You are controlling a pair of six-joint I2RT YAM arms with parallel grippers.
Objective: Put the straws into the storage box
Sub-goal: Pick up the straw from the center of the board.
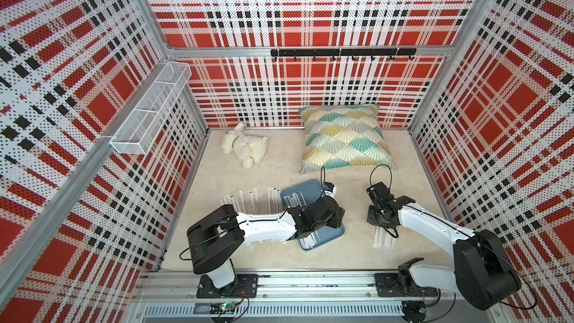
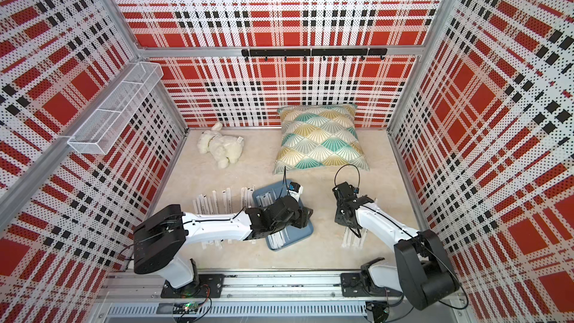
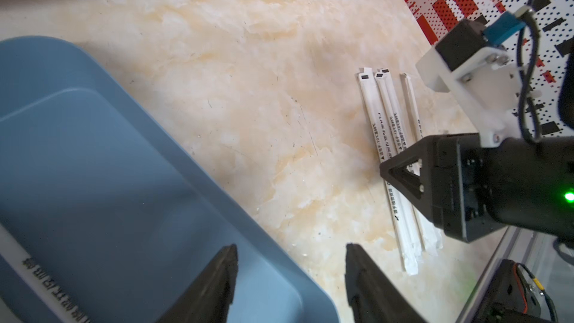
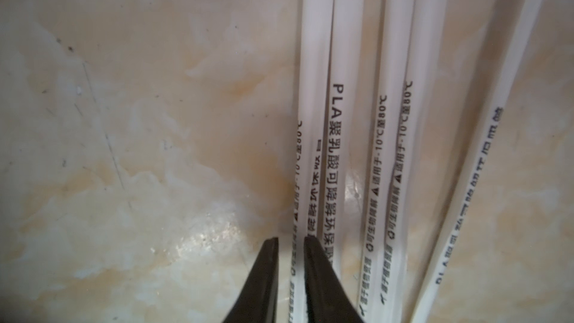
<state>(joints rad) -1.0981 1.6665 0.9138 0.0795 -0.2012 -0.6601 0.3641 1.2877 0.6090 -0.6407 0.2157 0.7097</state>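
The storage box (image 1: 302, 189) is a slate-blue tray on the marble-look floor, and it holds a few wrapped straws (image 1: 310, 239). Several more straws (image 1: 248, 203) lie in a row to its left, partly under my left arm. My left gripper (image 3: 292, 256) hangs open over the box's rim (image 3: 174, 163) with nothing between its jaws. A small bundle of straws (image 4: 338, 119) lies to the right of the box (image 2: 270, 189). My right gripper (image 4: 290, 243) is down on that bundle (image 1: 383, 239), its jaws closing around the outermost straw (image 4: 295, 181), which still lies flat.
A patterned pillow (image 1: 344, 138) and a white plush toy (image 1: 245, 147) lie at the back of the floor. A white wire-mesh basket (image 1: 149, 113) hangs on the left wall and a black hook rail (image 1: 341, 52) on the back wall.
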